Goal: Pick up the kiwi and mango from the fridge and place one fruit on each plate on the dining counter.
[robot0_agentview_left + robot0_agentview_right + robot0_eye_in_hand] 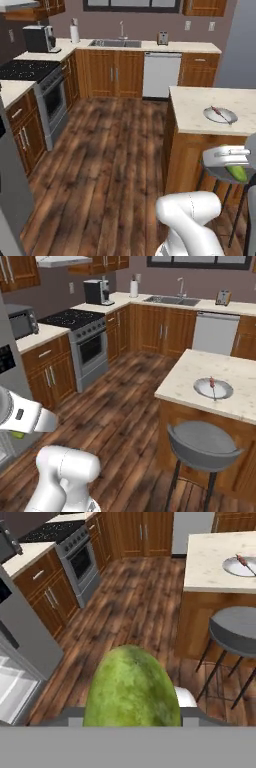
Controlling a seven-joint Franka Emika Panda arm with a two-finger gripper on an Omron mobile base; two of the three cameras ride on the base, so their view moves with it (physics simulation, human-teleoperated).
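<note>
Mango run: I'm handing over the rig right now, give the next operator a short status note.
Pincer: shut on the mango, carried in the air next to the grey stool.
Fridge: on the hand view's left side, white shelves showing.
Dining counter: ahead, pale grey plate with a skewer on it, no fruit on it yet.
Done: mango picked up.
Left: set the mango on a plate, then fetch the kiwi for the other plate.
</note>
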